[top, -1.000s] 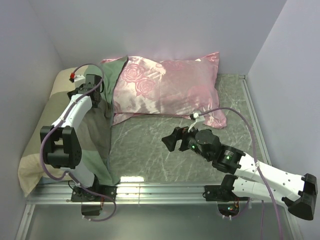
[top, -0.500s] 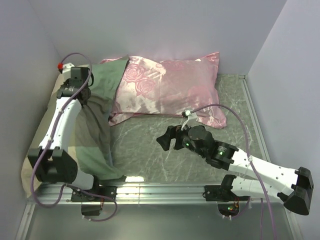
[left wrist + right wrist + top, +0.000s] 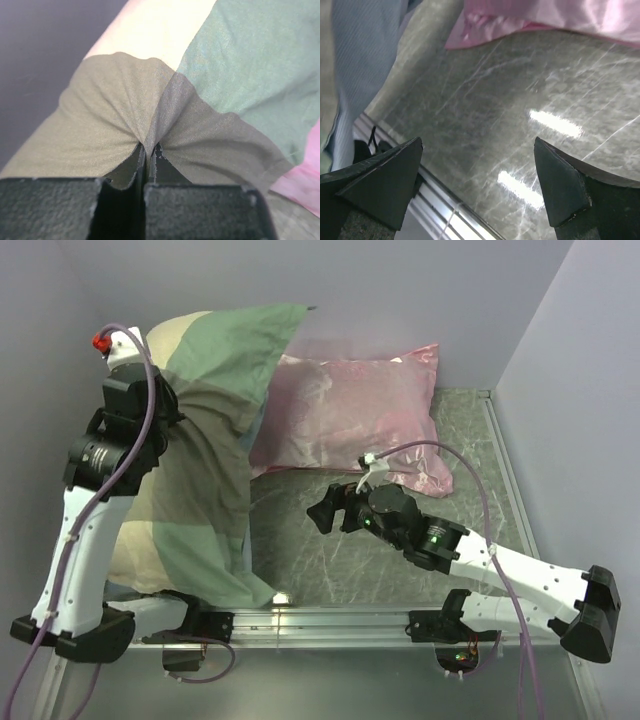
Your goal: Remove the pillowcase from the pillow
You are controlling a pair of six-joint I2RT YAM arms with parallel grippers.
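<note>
Because the left gripper [image 3: 148, 150] pinches only a thin fold of the sage-green, beige and olive cloth pillowcase [image 3: 205, 410], with the right gripper [image 3: 477, 142] spread, the fabric may slip.

The overhead view looks steeply down from above and behind the arm bases [image 3: 190, 625], which sit along its bottom edge. From afar it takes in the whole table [image 3: 400, 560]. The left wrist view sits very close, looking past the left fingers [image 3: 50, 207] at the bottom of the frame into the pillowcase [image 3: 120, 110], which nearly fills it. The right wrist view looks down at the table from low, with the right fingers [image 3: 375, 185] in both lower corners. With the overhead view it shares bare table and the pink pillow [image 3: 545, 15] edge.
</note>
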